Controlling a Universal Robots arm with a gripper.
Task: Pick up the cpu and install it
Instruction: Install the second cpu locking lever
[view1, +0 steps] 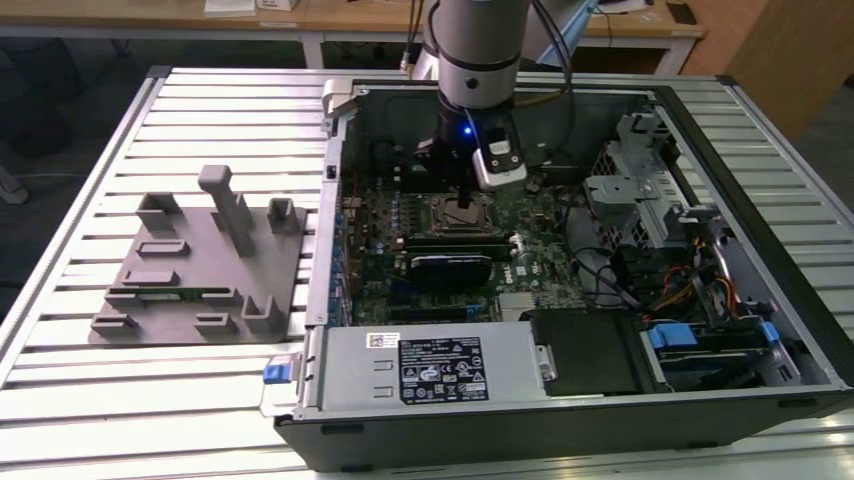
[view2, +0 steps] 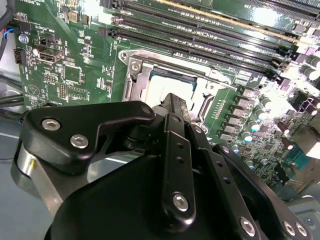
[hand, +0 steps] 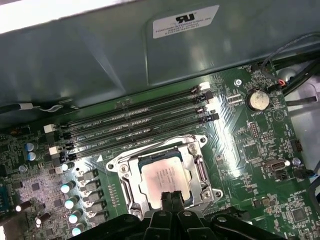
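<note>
Surface: slatted metal table (view1: 80, 250), wooden desks behind it in the exterior view.
PC case (view1: 747, 150): lies open on the table, side panel off, toward the exterior view's right; green motherboard (view1: 400, 215) faces up inside.
Fixture: grey plastic block (view1: 200, 265) w/ slots and posts, on the table just beside the case, on the exterior view's left.
Power supply (view1: 427, 365): grey box w/ label, at the near edge of the case.
Arm (view1: 478, 50): comes straight down into the case, over the middle of the board.
Gripper (view1: 463, 195): tip right above the socket; in both wrist views the fingers (hand: 171, 197) sit pressed together, narrow, nothing between them; the tip reaches over the chip's near edge, can't tell if touching.
Cpu (hand: 162, 177): silvery square, lies flat in the socket, inside the metal frame (hand: 197, 165); also seen in the second wrist view (view2: 170, 85), partly hidden by the fingers.
Frame: surrounds the cpu on all sides, screws at the corners.
RAM slots (hand: 135, 122): four long black slots, parallel, just beside the socket.
Coin battery (hand: 257, 100): round, on the board near the slot ends.
Capacitors (hand: 70, 200): row of small cans by the socket's other side.
Cables (view1: 667, 290): bundle near the drive bays, exterior view's right.
</note>
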